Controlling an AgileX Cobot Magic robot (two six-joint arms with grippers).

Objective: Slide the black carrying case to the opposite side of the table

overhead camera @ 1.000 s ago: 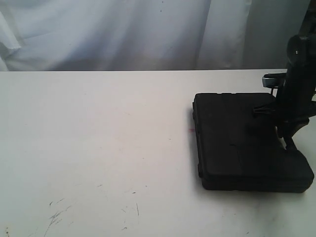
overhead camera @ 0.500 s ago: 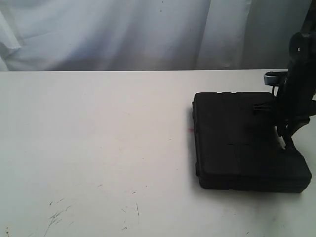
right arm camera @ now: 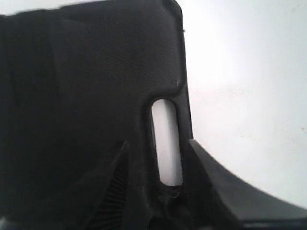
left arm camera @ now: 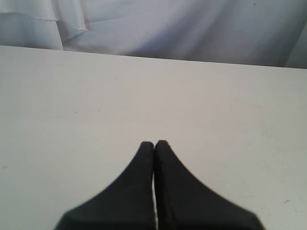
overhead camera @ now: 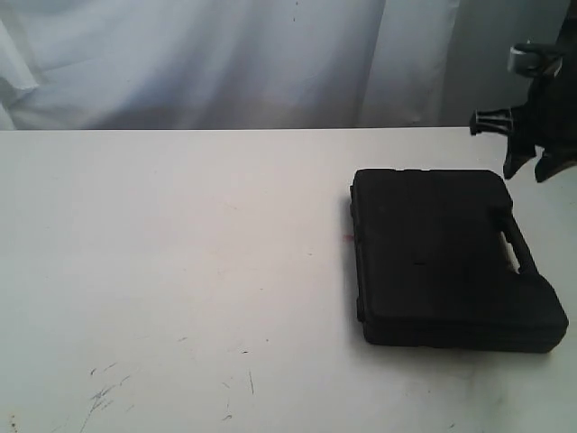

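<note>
Matte black flat rectangular plastic case lies right of centre on the white tabletop, with bare surface stretching left. The right gripper hangs upper right, spread and empty.

Left wrist view: the left gripper is pinched together, holding nothing.

Right wrist view: parted fingers flank the slot handle.

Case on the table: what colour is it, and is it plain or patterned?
The case is plain matte black all over, with no pattern. The exterior view shows it best.

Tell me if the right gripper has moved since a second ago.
Yes. The right gripper has risen off the case, from beside its handle slot to clear above the case's far right corner, jaws open.
</note>
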